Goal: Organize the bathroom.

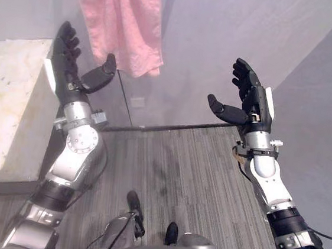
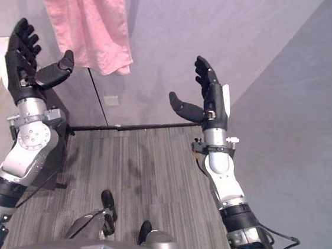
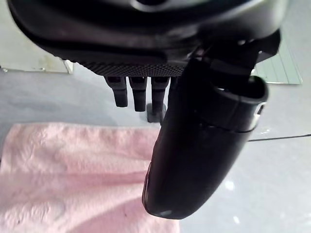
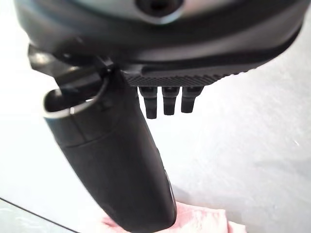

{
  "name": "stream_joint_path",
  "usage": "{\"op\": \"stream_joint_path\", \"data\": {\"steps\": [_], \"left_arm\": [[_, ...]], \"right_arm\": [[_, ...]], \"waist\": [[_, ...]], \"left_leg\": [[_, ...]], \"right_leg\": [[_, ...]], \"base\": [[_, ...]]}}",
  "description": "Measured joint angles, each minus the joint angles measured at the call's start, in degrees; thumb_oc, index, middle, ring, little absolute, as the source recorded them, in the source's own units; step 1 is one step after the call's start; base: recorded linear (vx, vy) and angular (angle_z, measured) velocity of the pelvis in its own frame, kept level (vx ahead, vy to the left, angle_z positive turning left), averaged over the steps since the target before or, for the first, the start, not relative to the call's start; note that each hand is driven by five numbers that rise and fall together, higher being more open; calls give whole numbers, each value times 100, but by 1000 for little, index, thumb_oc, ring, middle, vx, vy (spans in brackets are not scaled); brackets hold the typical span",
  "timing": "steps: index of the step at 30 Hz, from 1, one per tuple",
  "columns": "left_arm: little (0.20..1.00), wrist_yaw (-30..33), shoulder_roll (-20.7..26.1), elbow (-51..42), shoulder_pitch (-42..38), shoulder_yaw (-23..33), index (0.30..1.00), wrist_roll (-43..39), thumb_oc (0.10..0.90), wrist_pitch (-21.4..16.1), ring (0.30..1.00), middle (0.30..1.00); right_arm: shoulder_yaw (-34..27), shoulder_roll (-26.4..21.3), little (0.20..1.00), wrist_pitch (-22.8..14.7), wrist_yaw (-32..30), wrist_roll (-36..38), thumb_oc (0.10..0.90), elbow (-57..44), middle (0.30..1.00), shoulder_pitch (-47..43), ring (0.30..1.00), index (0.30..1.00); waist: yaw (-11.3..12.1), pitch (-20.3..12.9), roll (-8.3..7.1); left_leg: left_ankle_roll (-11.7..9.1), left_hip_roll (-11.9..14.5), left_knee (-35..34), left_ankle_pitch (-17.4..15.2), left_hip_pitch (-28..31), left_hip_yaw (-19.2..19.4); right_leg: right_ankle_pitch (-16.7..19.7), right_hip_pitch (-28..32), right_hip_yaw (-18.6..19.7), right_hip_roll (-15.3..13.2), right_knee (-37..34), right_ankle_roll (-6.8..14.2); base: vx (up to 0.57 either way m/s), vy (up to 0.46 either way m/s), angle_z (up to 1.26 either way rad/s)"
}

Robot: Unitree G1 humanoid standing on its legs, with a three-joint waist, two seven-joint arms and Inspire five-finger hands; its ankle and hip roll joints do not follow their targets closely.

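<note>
Grey striped plank floor [image 1: 190,174] filled 6 o'clock. Pale speckled stone countertop [image 1: 5,101] at 9 o'clock. Pink terry towel [image 1: 126,19] hung on wall at 12 o'clock, ungrasped. Left hand [image 1: 66,60] raised just beside towel at 10 o'clock, fingers straight, empty. Right hand [image 1: 248,100] at 2 o'clock, relaxed, empty.

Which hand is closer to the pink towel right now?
The left hand: open, its thumb just beside the hanging pink towel's lower edge. The right hand, also open, is raised well off to the side.

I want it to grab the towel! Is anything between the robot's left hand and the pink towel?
Nothing. In the left eye view the open left hand sits beside the hanging pink towel, with bare grey wall behind the gap.
</note>
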Motion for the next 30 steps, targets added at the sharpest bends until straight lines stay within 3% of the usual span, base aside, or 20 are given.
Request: {"op": "stream_joint_path", "data": {"steps": [1,3,5,7,9,11,13,14,16,17,18,20,23,25,27,30], "left_arm": [[900,177,0,-1,-70,15,900,-2,800,43,900,900],[900,272,3,-6,-235,21,900,0,800,67,900,900],[900,311,8,-10,-423,26,900,7,800,135,900,900],[900,269,19,-10,-706,18,900,14,800,328,900,900],[900,203,18,-14,-864,47,900,148,800,448,900,900],[900,141,43,-31,-866,176,900,210,800,522,900,900],[900,159,77,-20,-864,286,900,205,800,558,900,900],[900,169,96,-10,-861,336,900,205,800,586,900,900],[900,193,148,-9,-847,317,900,191,800,686,900,900],[900,156,105,-12,-746,311,900,203,800,742,900,900],[900,167,-13,-30,-599,293,900,186,800,760,900,900],[900,102,-178,-89,-411,262,900,154,800,765,900,900],[900,-219,-239,-92,-381,251,900,-240,800,828,900,900],[900,-588,-340,-98,-279,167,900,-582,800,960,900,900],[900,-580,-409,-162,-246,204,900,-631,800,959,900,900],[900,-658,-393,-295,-48,347,900,-740,800,963,900,900]], "right_arm": [[-2,-31,900,-1,-9,9,800,-5,900,-75,900,900],[2,-35,900,23,-71,108,800,-4,900,-165,900,900],[4,-33,900,36,-106,111,800,-5,900,-176,900,900],[3,-19,900,70,-101,231,800,-7,900,-178,900,900],[-93,-21,900,69,-65,283,800,-114,900,-181,900,900],[-141,-18,900,70,3,321,800,-242,900,-238,900,900],[-130,-14,900,130,47,201,800,-349,900,-316,900,900],[-109,-21,900,196,91,151,800,-410,900,-371,900,900],[-81,-15,900,301,133,52,800,-451,900,-426,900,900],[-29,-38,900,398,170,38,800,-422,900,-410,900,900],[-18,-46,900,454,172,40,800,-360,900,-397,900,900],[-77,-116,900,538,146,63,800,-337,900,-434,900,900],[-157,-244,900,639,167,41,800,-413,900,-473,900,900],[-156,-331,900,747,206,29,800,-468,900,-496,900,900],[-146,-314,900,793,241,29,800,-467,900,-493,900,900],[-112,-230,900,821,285,23,800,-454,900,-380,900,900]], "waist": [[-6,-16,-40],[1,-13,-29],[52,8,9],[92,47,93],[135,44,97],[156,23,131],[208,9,112],[227,-21,40],[235,-94,-95],[224,-206,-281],[239,-269,-169],[294,-411,-50],[295,-397,-127],[290,-399,-153],[281,-390,-82],[286,-465,-193]], "left_leg": [[83,-236,-167,-76,171,27],[234,-405,-265,-113,385,7],[312,-424,-349,-239,654,-72],[332,-322,-514,-319,1056,-239],[276,-328,-522,-471,1289,-364],[277,-292,-522,-496,1356,-374],[143,-209,-523,-596,1396,-421],[90,-200,-523,-637,1394,-489],[-35,-242,-522,-675,1417,-580],[-247,-367,-521,-811,1559,-749],[-250,-284,-510,-807,1609,-822],[-451,-63,-467,-931,1686,-900],[-688,87,429,-1173,1279,-912],[-613,-15,744,-1367,932,-1227],[-419,-26,349,-1160,885,-1371],[-422,-122,-215,-885,1248,-1409]], "right_leg": [[-47,44,-7,-195,62,78],[-78,111,-22,-333,276,140],[-141,17,-61,-389,951,281],[-310,-589,-175,-542,2752,521],[-526,-1075,-195,-777,3658,669],[-592,-1420,-242,-918,3375,670],[-503,-1595,-404,-894,2311,615],[-291,-1766,-395,-835,1621,591],[381,-1835,-145,-672,901,577],[1038,-1705,-40,-652,686,129],[1127,-1550,-21,-533,528,219],[1178,-1164,-27,-285,-18,119],[1101,-1116,-20,-261,-15,-1],[1035,-1056,2,-342,-17,-72],[985,-990,17,-232,-18,-60],[900,-976,218,-241,-43,52]], "base": [[286,70,-5],[254,69,7],[262,58,18],[178,-30,26],[139,-92,37],[129,-151,40],[139,-166,26],[92,-81,17],[76,-62,31],[74,-70,35],[44,-70,31],[43,-61,9],[23,-1,1],[64,91,-6],[95,113,-18],[86,139,-16]]}}
